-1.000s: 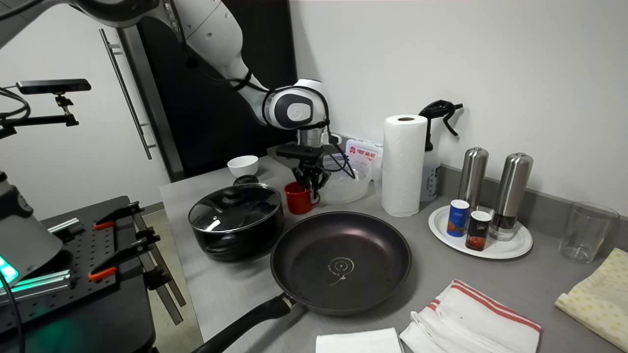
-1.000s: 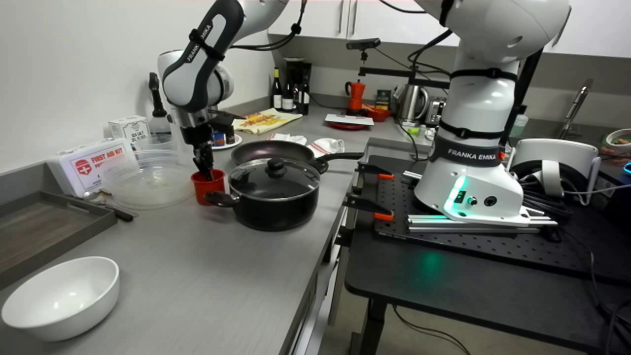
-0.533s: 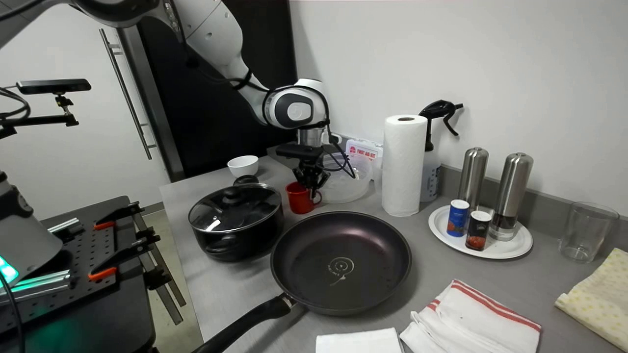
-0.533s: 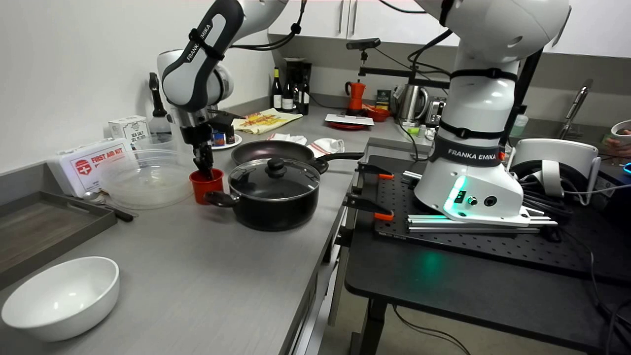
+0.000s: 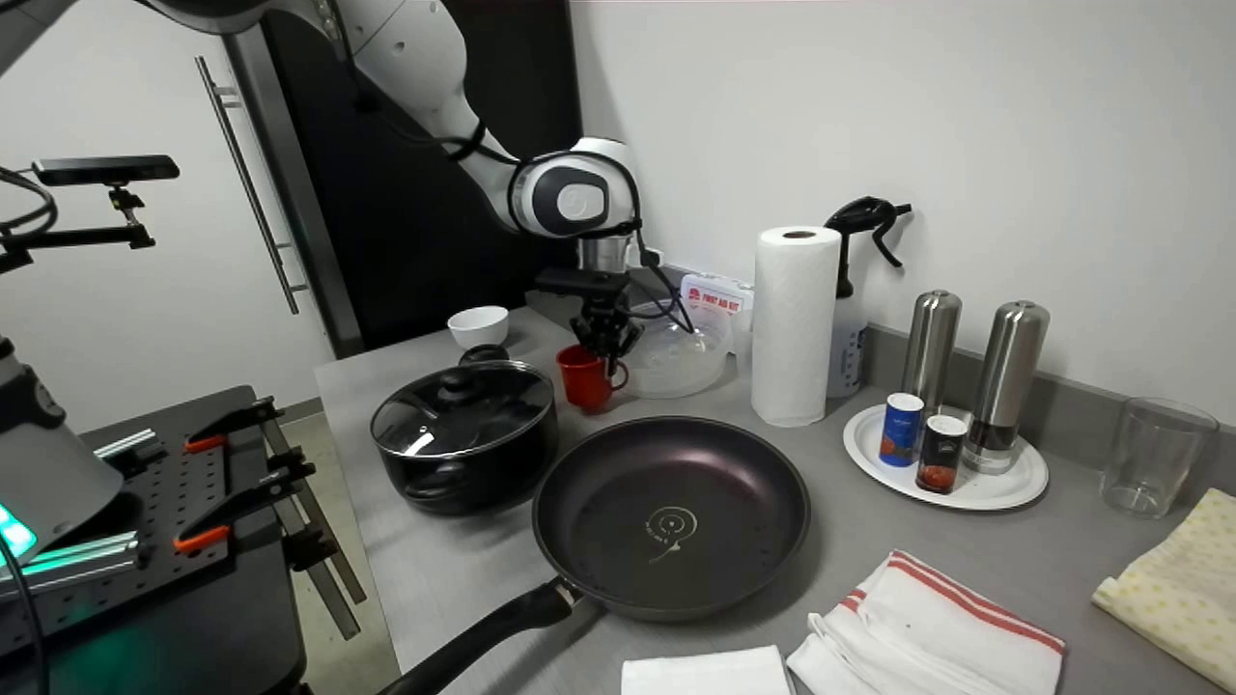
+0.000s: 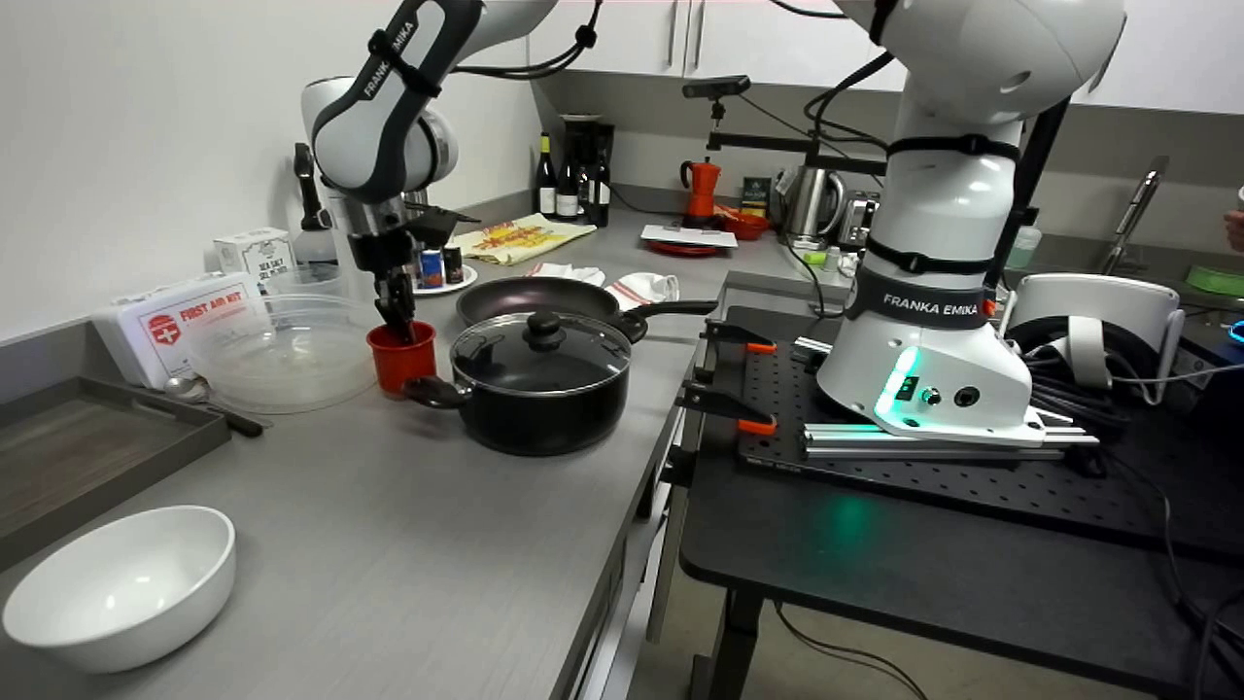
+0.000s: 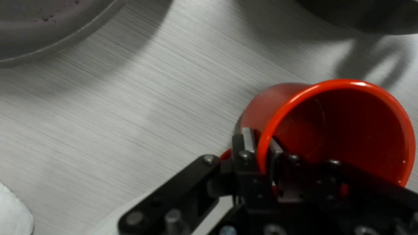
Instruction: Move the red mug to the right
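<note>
The red mug (image 5: 581, 381) is at the back of the grey counter. It is beside the lidded pot and the clear plastic bowl. It also shows in an exterior view (image 6: 401, 362), just behind the pot's side handle. In the wrist view the mug (image 7: 356, 120) is tilted, with its opening towards the camera. My gripper (image 7: 262, 142) is shut on the mug's rim, one finger inside and one outside. The gripper also shows in both exterior views (image 5: 610, 359) (image 6: 398, 329), pointing down at the mug. In the wrist view the gripper hides most of the handle.
A black lidded pot (image 5: 463, 449) stands close to the mug, and a black frying pan (image 5: 671, 541) lies in front. A clear plastic bowl (image 6: 292, 365) and a first aid kit (image 6: 180, 326) are by the wall. A paper towel roll (image 5: 796, 328) stands upright nearby.
My gripper and the red mug have moved slightly up and away from the frying pan. The mug is now tilted. The pot, pan and other things stand where they were.
</note>
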Controlling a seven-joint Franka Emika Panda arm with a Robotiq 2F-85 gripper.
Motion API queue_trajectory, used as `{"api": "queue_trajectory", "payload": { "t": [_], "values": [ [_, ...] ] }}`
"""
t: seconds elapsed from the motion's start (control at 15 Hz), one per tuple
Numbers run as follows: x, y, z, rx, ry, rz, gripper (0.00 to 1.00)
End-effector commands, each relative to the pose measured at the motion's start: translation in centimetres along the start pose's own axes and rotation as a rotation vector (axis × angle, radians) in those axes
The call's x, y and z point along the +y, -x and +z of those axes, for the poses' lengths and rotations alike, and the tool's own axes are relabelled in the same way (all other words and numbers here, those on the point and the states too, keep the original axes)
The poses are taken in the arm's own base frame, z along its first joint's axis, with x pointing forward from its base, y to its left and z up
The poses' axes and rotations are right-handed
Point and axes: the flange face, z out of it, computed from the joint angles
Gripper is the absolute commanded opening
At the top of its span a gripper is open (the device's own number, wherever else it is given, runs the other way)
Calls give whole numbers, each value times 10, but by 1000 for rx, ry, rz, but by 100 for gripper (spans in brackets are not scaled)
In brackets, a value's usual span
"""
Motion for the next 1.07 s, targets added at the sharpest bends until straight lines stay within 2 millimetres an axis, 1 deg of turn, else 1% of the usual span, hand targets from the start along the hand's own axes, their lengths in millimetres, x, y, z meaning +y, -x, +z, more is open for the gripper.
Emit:
{"api": "queue_trajectory", "payload": {
  "t": [0.0,0.33,0.8,1.0],
  "values": [
    [-15,16,-32,-1,18,-9,2],
    [-25,33,-58,-9,22,-11,2],
    [-38,44,-74,-7,33,-24,2],
    [-36,47,-84,3,33,-10,2]
  ]
}}
